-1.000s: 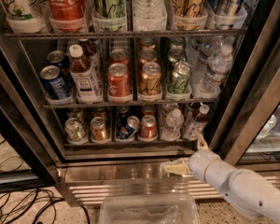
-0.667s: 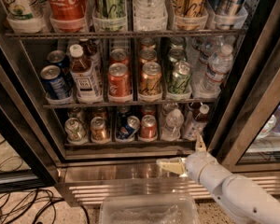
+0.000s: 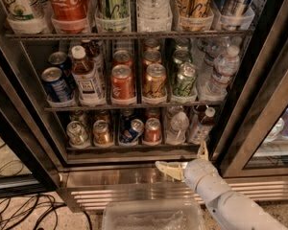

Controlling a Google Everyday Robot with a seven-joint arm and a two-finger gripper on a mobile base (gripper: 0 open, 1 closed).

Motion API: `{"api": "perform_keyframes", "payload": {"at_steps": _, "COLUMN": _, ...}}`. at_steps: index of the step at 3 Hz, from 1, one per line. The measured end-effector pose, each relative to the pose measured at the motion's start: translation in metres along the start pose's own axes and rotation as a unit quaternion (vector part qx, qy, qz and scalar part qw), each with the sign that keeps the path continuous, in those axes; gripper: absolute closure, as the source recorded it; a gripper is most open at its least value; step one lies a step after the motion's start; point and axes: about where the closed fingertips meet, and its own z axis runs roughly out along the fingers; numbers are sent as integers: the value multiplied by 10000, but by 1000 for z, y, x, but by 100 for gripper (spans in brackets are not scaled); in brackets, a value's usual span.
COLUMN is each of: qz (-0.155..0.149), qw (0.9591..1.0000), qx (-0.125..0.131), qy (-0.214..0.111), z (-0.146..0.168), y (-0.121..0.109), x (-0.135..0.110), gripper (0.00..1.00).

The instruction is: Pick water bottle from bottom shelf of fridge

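Observation:
The fridge (image 3: 116, 178) stands open with dark wire racks. On the bottom shelf (image 3: 134, 148) the water bottle (image 3: 176, 127) stands right of centre, clear and ribbed. It is between a red can (image 3: 152, 130) and a white-capped bottle of dark drink (image 3: 201, 124). My gripper (image 3: 180, 156) is open and empty. It is just below and in front of the bottom shelf, under the water bottle, not touching it. One finger (image 3: 165, 169) points left and the other (image 3: 202, 151) points up.
Several cans (image 3: 102, 132) fill the left of the bottom shelf. The middle rack holds cans, a dark drink bottle (image 3: 85, 75) and water bottles (image 3: 222, 71). A clear plastic bin (image 3: 153, 216) sits below my arm. Cables (image 3: 24, 210) lie on the floor at left. The door frame (image 3: 266, 114) stands at right.
My gripper has moved a little to the left and up along the fridge base, toward the bottom shelf. Nothing in the fridge has moved.

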Motion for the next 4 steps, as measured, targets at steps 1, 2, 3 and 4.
{"api": "perform_keyframes", "payload": {"at_steps": 1, "qz": -136, "qw": 9997, "qx": 118, "qy": -159, "z": 4, "y": -1, "x": 0, "gripper": 0}}
{"api": "perform_keyframes", "payload": {"at_steps": 2, "qz": -135, "qw": 9997, "qx": 119, "qy": -160, "z": 4, "y": -1, "x": 0, "gripper": 0}}
{"api": "perform_keyframes", "payload": {"at_steps": 3, "qz": -104, "qw": 9992, "qx": 204, "qy": -319, "z": 16, "y": -3, "x": -4, "gripper": 0}}
{"api": "perform_keyframes", "payload": {"at_steps": 4, "qz": -148, "qw": 9984, "qx": 264, "qy": -486, "z": 34, "y": -6, "x": -8, "gripper": 0}}
